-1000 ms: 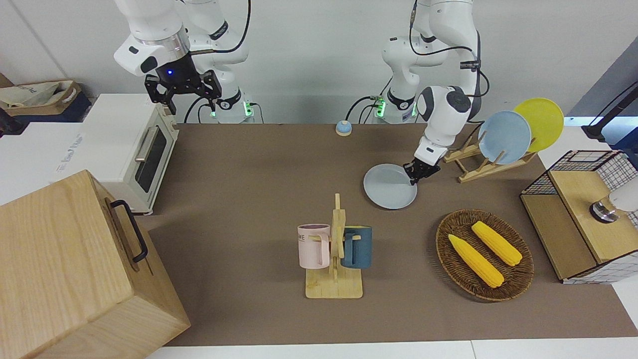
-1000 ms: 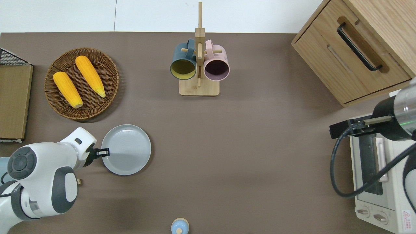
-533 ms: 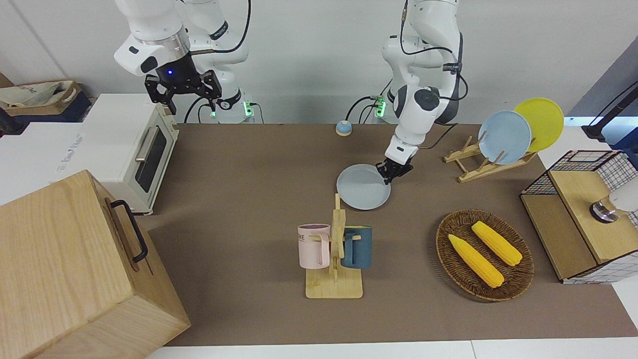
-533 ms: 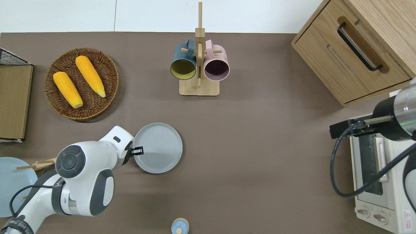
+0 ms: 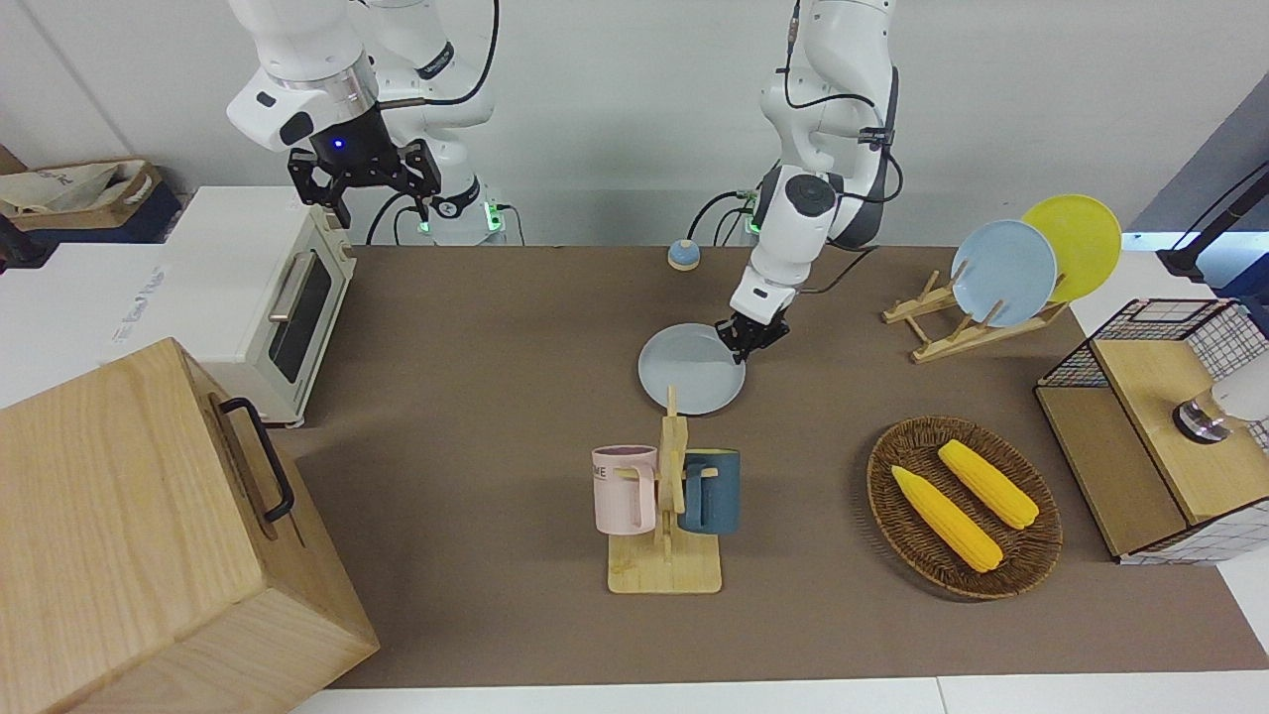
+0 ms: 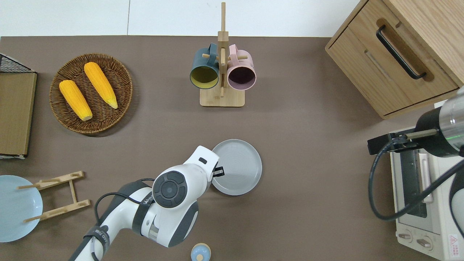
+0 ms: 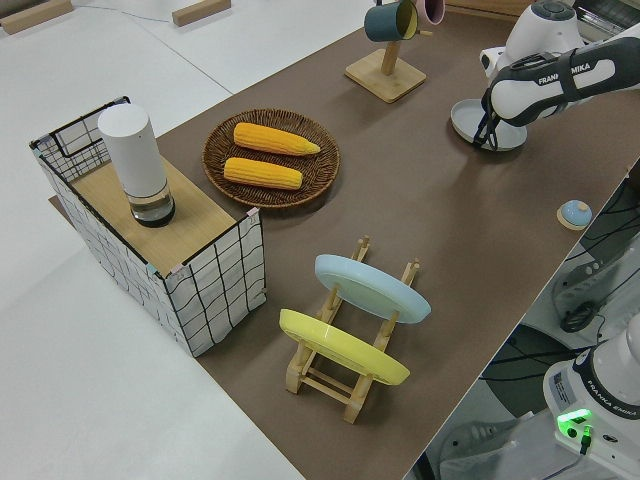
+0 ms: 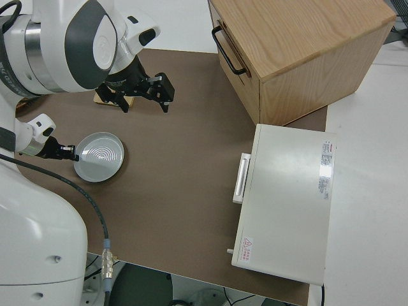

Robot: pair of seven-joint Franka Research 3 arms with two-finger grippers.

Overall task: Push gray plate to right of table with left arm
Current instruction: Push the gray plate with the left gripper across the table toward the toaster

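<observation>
Since a second ago, your left arm has slid the gray plate (image 6: 236,167) from near the wicker basket (image 6: 91,93) to the table's (image 6: 308,217) middle. The plate now lies flat, nearer to the robots than the mug rack (image 6: 222,98). The left gripper (image 6: 219,171) is low at the plate's rim on the left arm's side; whether its fingers are spread or pressed together cannot be told. You appear to be mid-push. Next, you would likely continue sliding the plate toward the right arm's end. The path there looks open as far as the white toaster oven (image 6: 422,203) and wooden drawer cabinet (image 6: 398,54). Your right arm is parked, its gripper (image 5: 365,177) spread open.
</observation>
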